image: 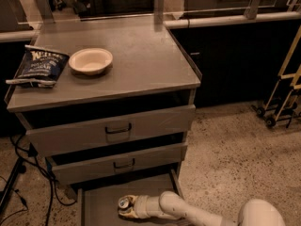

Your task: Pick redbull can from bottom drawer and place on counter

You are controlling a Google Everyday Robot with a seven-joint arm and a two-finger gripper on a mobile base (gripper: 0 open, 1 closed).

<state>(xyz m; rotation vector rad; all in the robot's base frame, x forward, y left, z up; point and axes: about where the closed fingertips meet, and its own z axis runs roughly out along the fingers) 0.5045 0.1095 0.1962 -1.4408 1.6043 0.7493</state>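
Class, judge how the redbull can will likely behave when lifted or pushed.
The can looks slim and round, so a nudge would probably tip or roll it. Its shiny metal top suggests a stiff, possibly slippery shell. The gripper is at it in the bottom drawer.

Smooth, rounded white arm point(188, 214) ends in a cream pincer point(127, 206) inside the bottom drawer point(99, 207).
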